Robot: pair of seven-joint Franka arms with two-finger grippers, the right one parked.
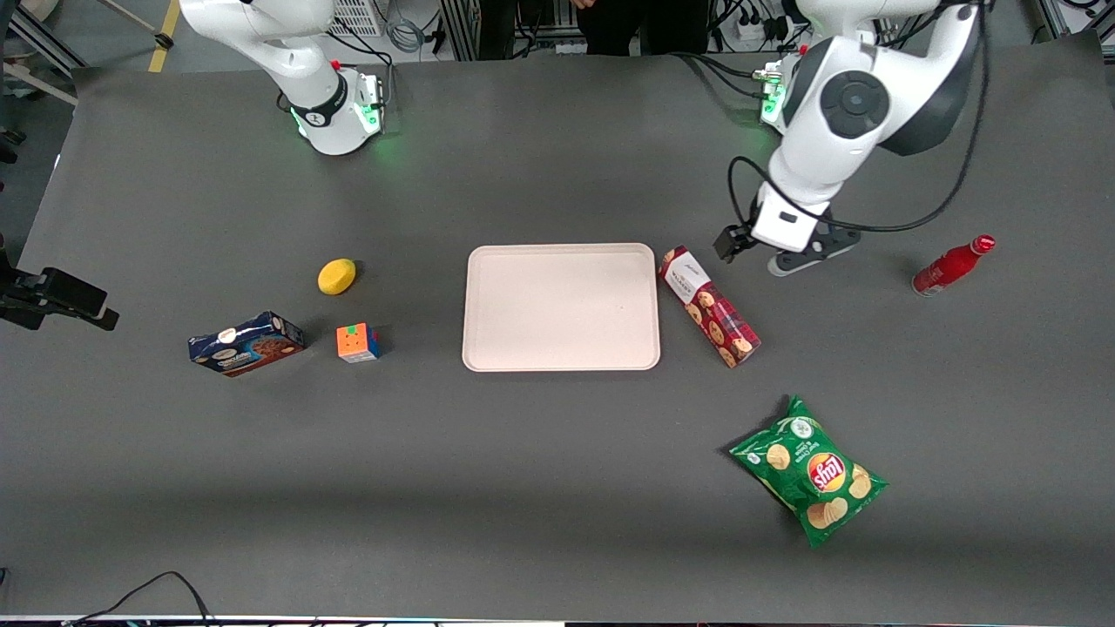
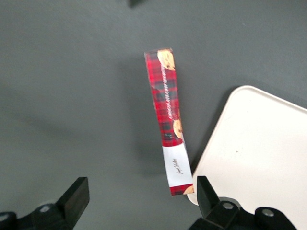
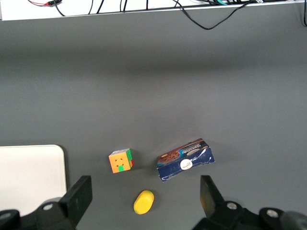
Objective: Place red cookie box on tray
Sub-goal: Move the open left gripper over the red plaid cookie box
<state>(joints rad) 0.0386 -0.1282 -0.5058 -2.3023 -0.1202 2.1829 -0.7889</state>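
Observation:
The red cookie box point(image 1: 710, 306) lies flat on the grey table, slanted, close beside the tray's short edge that faces the working arm's end. Its white end panel is the end farther from the front camera. The pale pinkish-beige tray point(image 1: 557, 305) lies at the table's middle with nothing on it. My left gripper point(image 1: 780, 228) hovers above the table, a little farther from the front camera than the box's white end. In the left wrist view the gripper point(image 2: 141, 201) is open and empty. The box point(image 2: 169, 120) and a tray corner point(image 2: 259, 158) lie below it.
A red bottle point(image 1: 952, 266) lies toward the working arm's end. A green chip bag point(image 1: 810, 470) lies nearer the front camera than the box. A blue cookie box point(image 1: 246, 343), a colour cube point(image 1: 358, 342) and a yellow lemon-like object point(image 1: 336, 276) lie toward the parked arm's end.

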